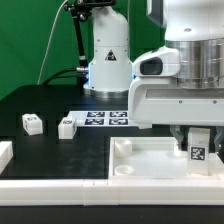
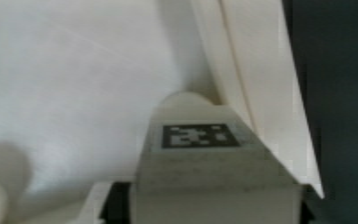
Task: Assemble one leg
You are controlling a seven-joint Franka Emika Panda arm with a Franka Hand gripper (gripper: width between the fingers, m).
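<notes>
My gripper (image 1: 197,134) is shut on a leg (image 1: 197,150), a small white block with a black-and-white tag facing the camera. It holds the leg upright over the near right corner of the large white panel (image 1: 150,168). In the wrist view the leg (image 2: 197,140) fills the space between my gripper's (image 2: 208,208) dark fingers (image 2: 123,200), above the panel's floor (image 2: 69,90) and next to its raised rim (image 2: 256,90). I cannot tell whether the leg touches the panel. Two more legs (image 1: 33,123) (image 1: 67,127) lie on the black table at the exterior view's left.
The marker board (image 1: 105,118) lies behind the panel. A white robot base (image 1: 108,60) stands at the back. A white part's edge (image 1: 5,153) shows at the far left. A white wall (image 1: 60,190) runs along the front.
</notes>
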